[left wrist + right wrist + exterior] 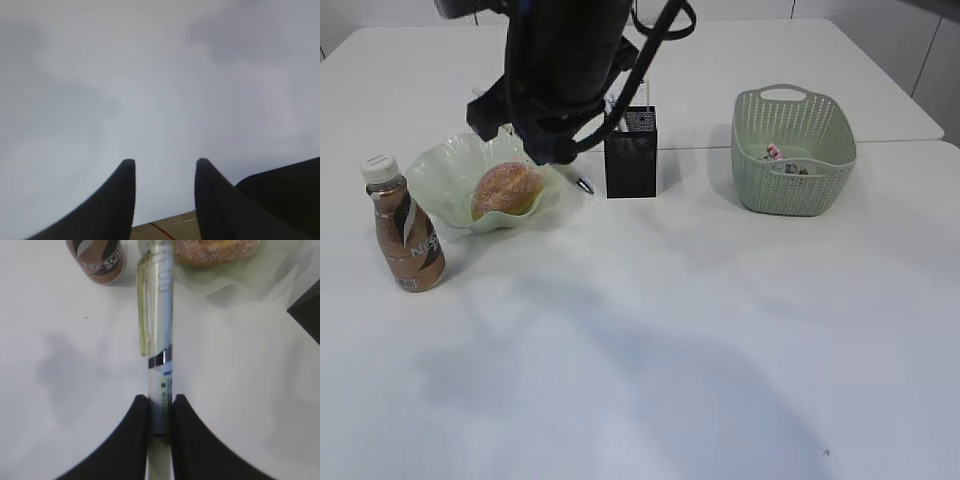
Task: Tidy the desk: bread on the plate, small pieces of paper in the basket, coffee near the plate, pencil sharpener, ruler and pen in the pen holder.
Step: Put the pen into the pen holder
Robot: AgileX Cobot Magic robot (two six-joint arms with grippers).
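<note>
My right gripper (160, 402) is shut on a clear pen with a yellowish clip (156, 330). In the exterior view this gripper (558, 150) hangs between the plate and the black mesh pen holder (631, 152), and the pen tip (584, 185) points down just left of the holder. The bread (507, 189) lies on the pale green wavy plate (440, 170). The coffee bottle (405, 225) stands just left of the plate. Small paper pieces (775, 152) lie in the green basket (792, 195). My left gripper (165, 167) is open and empty over bare white surface. I cannot make out the ruler or the sharpener.
The right wrist view shows the coffee bottle (96, 259), the bread (215, 252), the plate (240, 280) and a corner of the pen holder (307, 310) beyond the pen. A dark shape (285, 195) sits right of my left gripper. The white table (670, 350) stretches toward the front.
</note>
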